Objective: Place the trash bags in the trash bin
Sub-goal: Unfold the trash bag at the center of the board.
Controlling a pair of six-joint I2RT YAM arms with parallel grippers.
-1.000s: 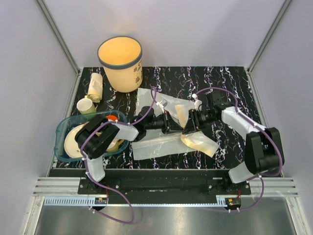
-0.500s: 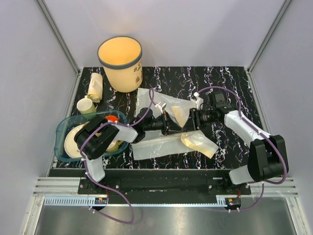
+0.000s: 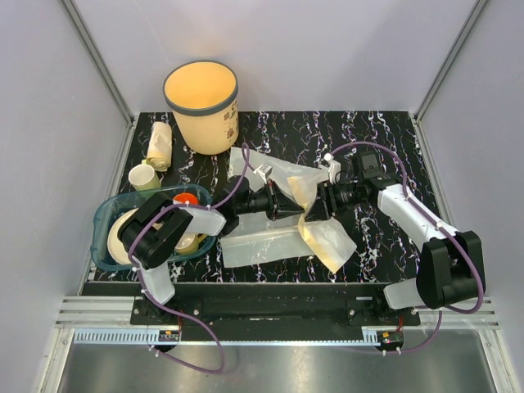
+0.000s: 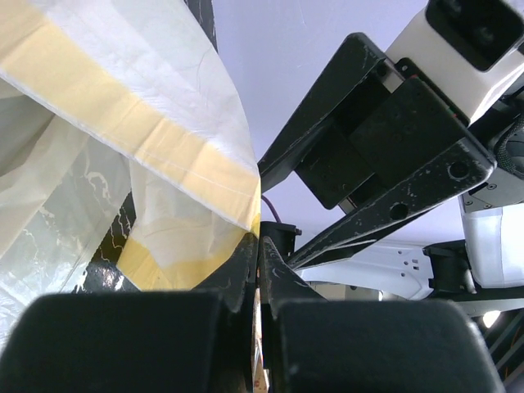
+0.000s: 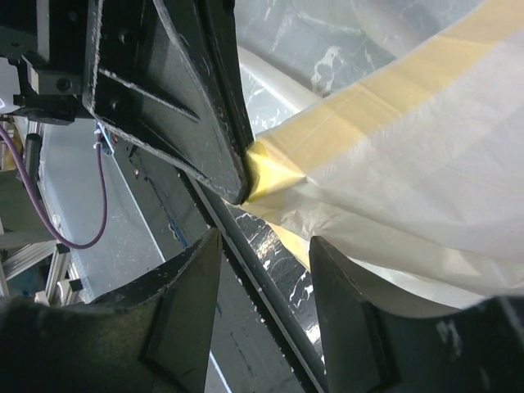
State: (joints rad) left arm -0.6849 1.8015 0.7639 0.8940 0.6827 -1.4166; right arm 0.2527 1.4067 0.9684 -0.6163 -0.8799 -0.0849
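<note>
The trash bag is a thin whitish film with yellow bands, spread over the middle of the mat. My left gripper is shut on a yellow-banded corner of it and holds that corner off the mat. In the left wrist view the bag runs into the closed left gripper. My right gripper faces the left one, open, with nothing between its jaws. In the right wrist view the right gripper gapes just below the pinched corner. The cream-yellow trash bin stands upright at the back left, apart from both grippers.
A teal tray with pale plates and a red item sits at the left front. A pale cup and a rolled bundle lie behind it. Grey walls close in both sides.
My left gripper has risen slightly with the bag corner. The bag's lower flap now hangs further toward the front. My right gripper has risen slightly.
</note>
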